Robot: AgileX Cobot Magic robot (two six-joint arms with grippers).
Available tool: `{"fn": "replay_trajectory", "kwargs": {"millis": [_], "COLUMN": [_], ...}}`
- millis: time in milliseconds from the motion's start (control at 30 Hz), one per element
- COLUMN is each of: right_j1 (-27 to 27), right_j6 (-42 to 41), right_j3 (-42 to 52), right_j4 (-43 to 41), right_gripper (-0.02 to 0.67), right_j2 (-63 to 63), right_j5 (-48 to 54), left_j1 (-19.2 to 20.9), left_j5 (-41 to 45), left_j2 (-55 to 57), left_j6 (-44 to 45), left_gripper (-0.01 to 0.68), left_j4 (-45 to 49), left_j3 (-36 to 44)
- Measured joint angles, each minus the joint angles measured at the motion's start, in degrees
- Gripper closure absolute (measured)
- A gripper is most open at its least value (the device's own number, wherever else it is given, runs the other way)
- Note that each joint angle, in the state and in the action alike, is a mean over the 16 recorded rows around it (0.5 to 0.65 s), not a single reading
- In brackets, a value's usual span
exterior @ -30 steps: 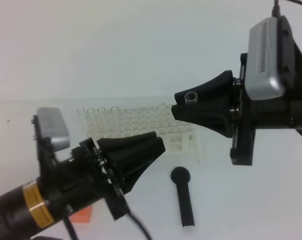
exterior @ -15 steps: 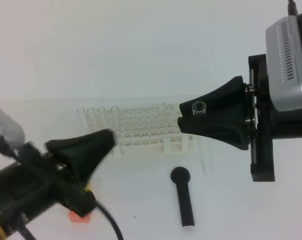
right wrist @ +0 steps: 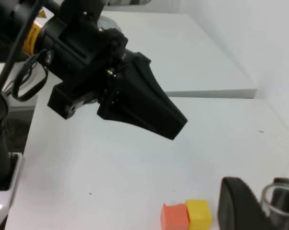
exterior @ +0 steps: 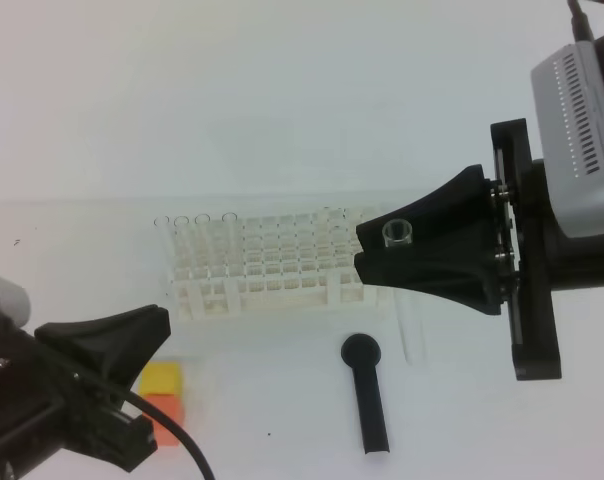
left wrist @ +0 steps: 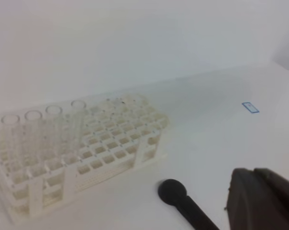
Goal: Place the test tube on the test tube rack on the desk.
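Exterior high: right end effector (exterior: 374,247) grips test tube (exterior: 399,240) by rack (exterior: 282,270); left (exterior: 147,325) closed (no legible txt).

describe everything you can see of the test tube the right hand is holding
The test tube is thin, clear, colourless glass with an open round rim. It hangs roughly upright, rim up, pinched just below the rim in the shut right hand. Its faint lower length runs down past the right end of the test tube rack, toward the desk. Whether its bottom touches the desk cannot be told.
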Motion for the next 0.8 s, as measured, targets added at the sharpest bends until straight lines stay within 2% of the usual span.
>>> {"fn": "replay_trajectory", "kwargs": {"millis": [167, 800], "right_j1": [0.00, 0.00], "right_j6": [0.11, -0.73], "right_j3": [0.03, 0.68], "right_j4": [-0.02, 0.11], "right_gripper": [0.529, 0.529], "right_j2": [0.00, -0.17], "right_j5": [0.35, 0.64], "left_j1": [0.00, 0.00], "left_j5": [-0.33, -0.32], "left_j2": [-0.12, -0.12], "left_j6": [-4.01, -2.58], "left_gripper": [0.674, 0.674], "left_j4": [3.75, 4.00], "left_j3": [0.00, 0.01]}}
